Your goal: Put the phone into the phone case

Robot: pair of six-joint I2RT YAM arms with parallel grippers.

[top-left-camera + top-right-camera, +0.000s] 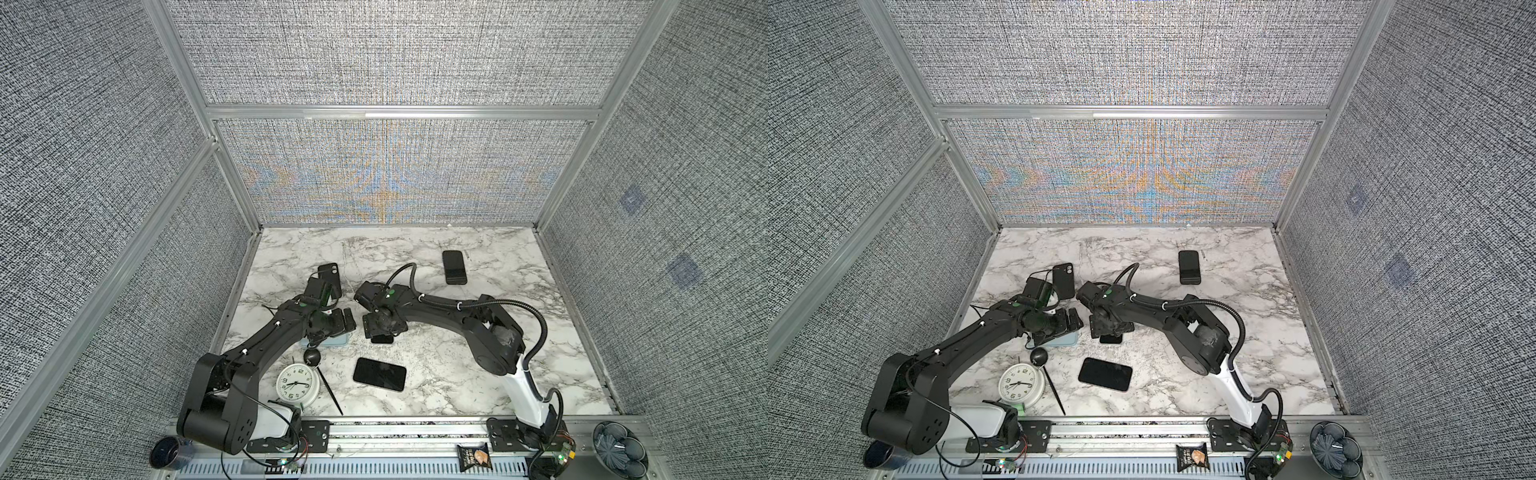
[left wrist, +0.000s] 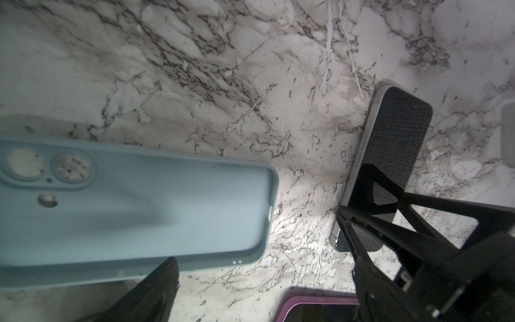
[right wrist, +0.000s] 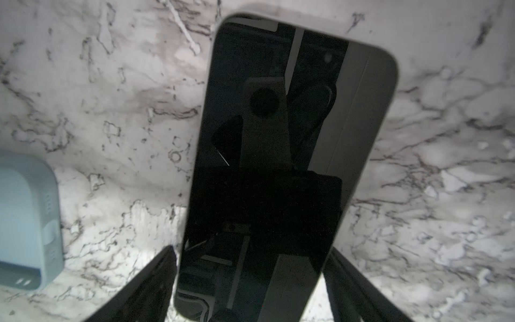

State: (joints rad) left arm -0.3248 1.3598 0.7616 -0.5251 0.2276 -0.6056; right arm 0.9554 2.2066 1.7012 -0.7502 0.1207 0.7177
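Observation:
A light blue phone case [image 2: 156, 212] lies hollow side up on the marble table, mostly hidden under my left arm in both top views [image 1: 328, 341] [image 1: 1065, 341]. My left gripper [image 2: 256, 292] [image 1: 343, 323] hangs open just past the case's end, with one finger [image 2: 153, 290] over its rim and nothing held. A black phone [image 3: 273, 156] [image 2: 390, 156] lies screen up to the right of the case. In a top view only its end [image 1: 382, 339] shows. My right gripper [image 3: 252, 251] [image 1: 380, 322] stands over the phone with both fingertips against its long edges.
A second black phone [image 1: 379, 374] lies nearer the front and a third [image 1: 454, 267] at the back right. A black case [image 1: 330, 274] is behind my left gripper. A white clock [image 1: 297, 383] and a ball-tipped stick [image 1: 312, 357] are at the front left.

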